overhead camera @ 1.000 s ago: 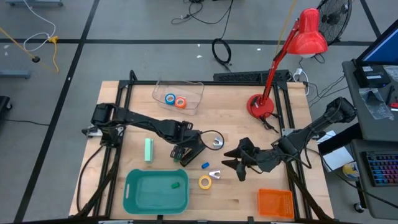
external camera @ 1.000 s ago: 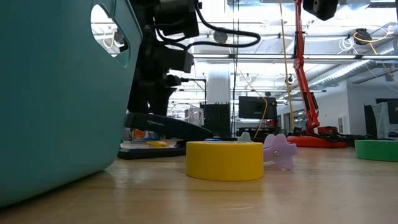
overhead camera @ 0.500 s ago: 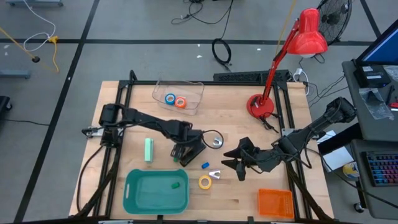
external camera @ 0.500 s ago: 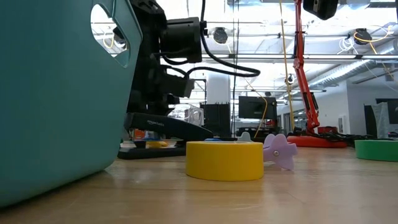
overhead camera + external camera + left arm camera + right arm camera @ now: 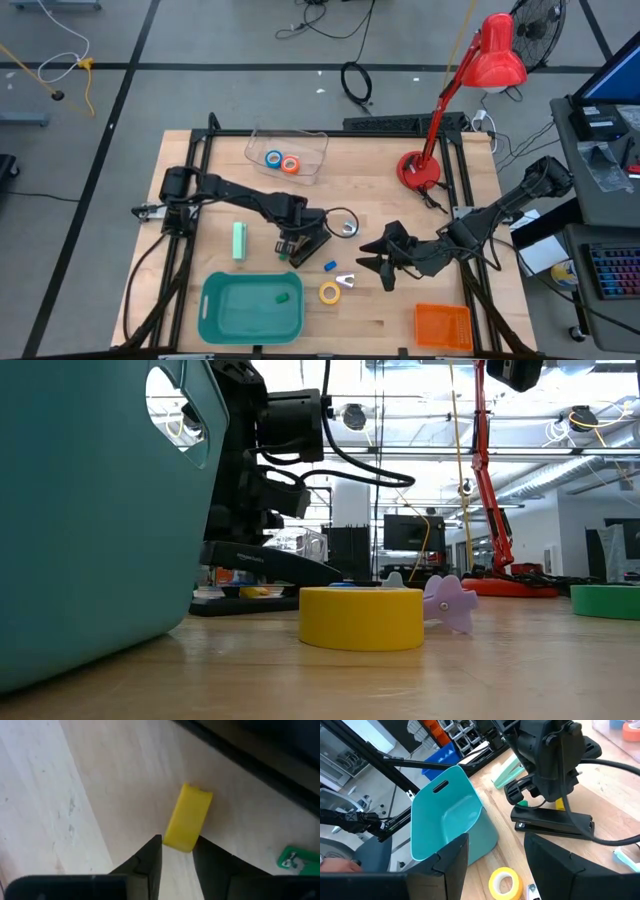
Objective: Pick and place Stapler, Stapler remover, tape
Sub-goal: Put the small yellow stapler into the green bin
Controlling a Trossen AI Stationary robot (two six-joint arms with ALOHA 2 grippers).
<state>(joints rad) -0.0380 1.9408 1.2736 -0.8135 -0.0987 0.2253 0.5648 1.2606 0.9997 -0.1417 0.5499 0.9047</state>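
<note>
Table (image 5: 460, 215): pale wood, black frame rails along both sides. Teal bin (image 5: 225, 320) at the near edge, left of centre.

Left gripper (image 5: 290, 245) is down at the table just behind the teal bin. Right gripper (image 5: 372, 262) hangs high near the table's middle, jaws spread wide on nothing, well apart from the work.

Stapler (image 5: 318, 236): black, lying flat on the wood, right against the left gripper. Its long axis runs on a diagonal, one end toward the teal bin, the other toward the table's middle. From the right wrist camera it lies crosswise, on the near side of the left wrist. The left arm is by far the nearer to it.

Yellow tape (image 5: 329, 292) lies flat just right of the teal bin, between the two grippers and untouched.

Yellow block (image 5: 187, 823): a small solid bit on the wood, not a roll. The left jaws are drawn narrow and pinch its near end; its length points straight away from them.

Judgement: the jaws straddle the block, not the stapler. To take the stapler they must shift sideways and turn across its diagonal.
</note>
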